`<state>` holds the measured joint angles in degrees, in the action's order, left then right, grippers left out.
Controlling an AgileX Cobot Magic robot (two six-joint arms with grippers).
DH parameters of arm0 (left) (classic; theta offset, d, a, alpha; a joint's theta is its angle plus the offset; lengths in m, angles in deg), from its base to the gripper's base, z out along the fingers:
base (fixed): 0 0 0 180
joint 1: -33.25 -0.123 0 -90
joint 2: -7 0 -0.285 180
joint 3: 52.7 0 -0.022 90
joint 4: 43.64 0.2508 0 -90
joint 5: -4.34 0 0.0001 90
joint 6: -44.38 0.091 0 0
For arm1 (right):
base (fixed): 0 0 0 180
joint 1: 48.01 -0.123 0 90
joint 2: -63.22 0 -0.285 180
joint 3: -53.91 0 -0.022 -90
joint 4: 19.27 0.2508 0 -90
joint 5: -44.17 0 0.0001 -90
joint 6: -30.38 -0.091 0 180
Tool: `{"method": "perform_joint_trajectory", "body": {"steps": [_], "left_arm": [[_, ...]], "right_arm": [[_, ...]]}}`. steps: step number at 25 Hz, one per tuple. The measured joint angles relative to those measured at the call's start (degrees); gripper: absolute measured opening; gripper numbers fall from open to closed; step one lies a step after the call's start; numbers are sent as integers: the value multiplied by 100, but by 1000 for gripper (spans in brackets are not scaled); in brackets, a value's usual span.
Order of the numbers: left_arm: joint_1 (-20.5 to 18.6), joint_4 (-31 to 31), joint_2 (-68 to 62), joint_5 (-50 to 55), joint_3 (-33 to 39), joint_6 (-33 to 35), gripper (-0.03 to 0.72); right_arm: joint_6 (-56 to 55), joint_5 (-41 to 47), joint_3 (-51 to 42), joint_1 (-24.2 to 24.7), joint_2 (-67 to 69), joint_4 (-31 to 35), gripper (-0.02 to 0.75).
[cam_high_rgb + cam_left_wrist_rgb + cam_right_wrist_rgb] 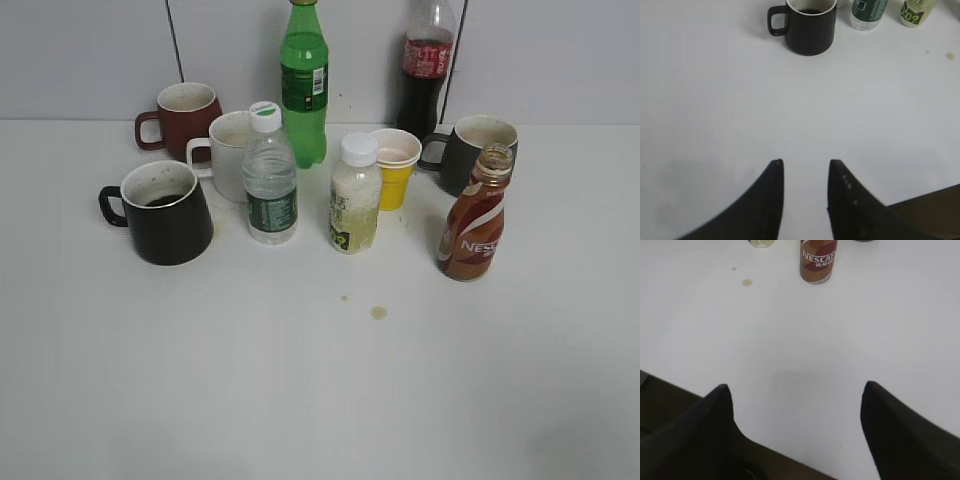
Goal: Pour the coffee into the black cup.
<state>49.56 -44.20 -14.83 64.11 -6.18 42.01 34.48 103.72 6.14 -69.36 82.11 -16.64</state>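
A brown Nescafe coffee bottle point(476, 215) stands uncapped at the right of the table; it also shows at the top of the right wrist view point(818, 261). A black cup point(163, 211) with dark liquid inside stands at the left, handle to the left, and shows at the top of the left wrist view point(808, 24). A second dark mug point(473, 150) stands behind the bottle. My left gripper point(805, 162) is open and empty over bare table, well short of the black cup. My right gripper point(796, 388) is wide open and empty near the table's front edge. Neither gripper shows in the exterior view.
Between them stand a water bottle point(269, 176), a pale juice bottle point(355, 196), a white mug point(232, 153), a red mug point(184, 119), a yellow paper cup point(396, 167), a green soda bottle point(303, 82) and a cola bottle point(427, 62). Small coffee drops point(378, 312) lie on the table.
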Motion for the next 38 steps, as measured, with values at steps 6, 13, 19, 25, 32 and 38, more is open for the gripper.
{"method": "perform_joint_trajectory", "body": {"steps": [6, 13, 19, 25, 32, 38], "left_arm": [[0, -1, 0, 0, 0, 0, 233], [-71, -1, 20, 0, 0, 0, 232], [-771, -1, 357, 11, 0, 0, 232], [-1289, -1, 708, 16, 0, 0, 232], [-1371, -1, 1123, 28, 0, 0, 232], [-1371, -1, 1434, 40, 0, 0, 232]], "right_arm": [[5, 0, 0, 0, 0, 0, 592], [5, 0, 0, 25, 0, 0, 592], [5, 0, 0, 767, -107, 12, 592], [5, -6, 0, 1505, -685, 12, 592], [11, -6, 0, 1658, -1150, 14, 592], [6, -12, 0, 1658, -1155, 14, 592]]}}
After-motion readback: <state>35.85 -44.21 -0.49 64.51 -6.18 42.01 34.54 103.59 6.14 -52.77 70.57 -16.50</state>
